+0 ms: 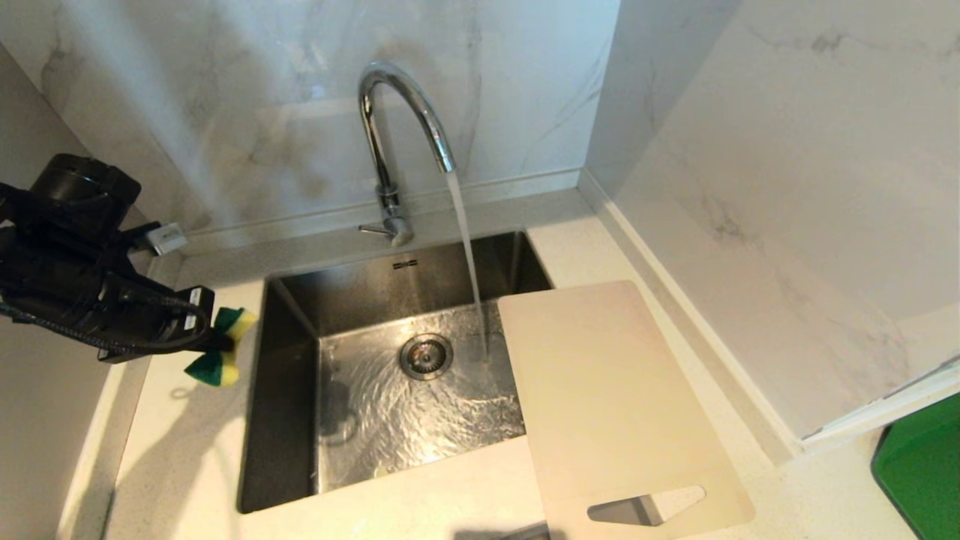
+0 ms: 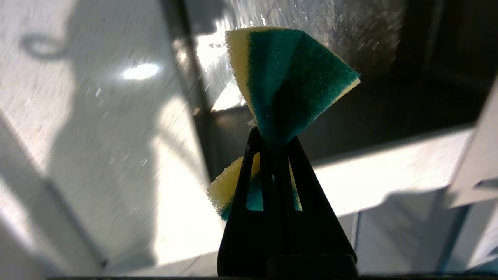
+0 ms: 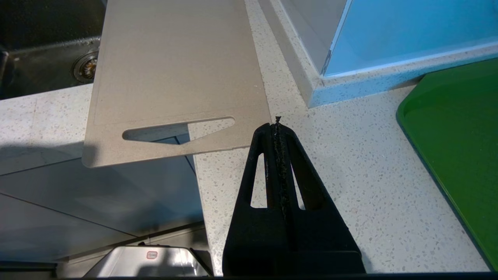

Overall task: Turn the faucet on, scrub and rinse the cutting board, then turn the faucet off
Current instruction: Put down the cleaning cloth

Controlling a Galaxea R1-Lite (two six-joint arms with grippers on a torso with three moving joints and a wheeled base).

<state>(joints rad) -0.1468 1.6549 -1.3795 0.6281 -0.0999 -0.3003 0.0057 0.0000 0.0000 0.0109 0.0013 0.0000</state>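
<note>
Head view: left pincer point(image 1: 214, 341) clamped on one green-and-yellow sponge point(image 1: 221, 345), water running from one tall chrome gooseneck faucet point(image 1: 397, 142). Well beyond pincer, across one steel sink point(image 1: 285, 352): one cream-white plastic cutting board point(image 1: 607, 405) on worktop point(image 1: 180, 450), bridging rim. Best approached flat, green face down. Right pincer point(image 3: 277, 124) closed, empty, beside board.

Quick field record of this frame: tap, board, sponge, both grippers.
faucet: on, stream falling into the sink
cutting board: lying on the sink's right rim, handle slot end overhanging the counter's front edge
sponge: green and yellow, pinched in the left gripper
left gripper: left of the sink
right gripper: shut, empty, beside the board's near corner
</note>
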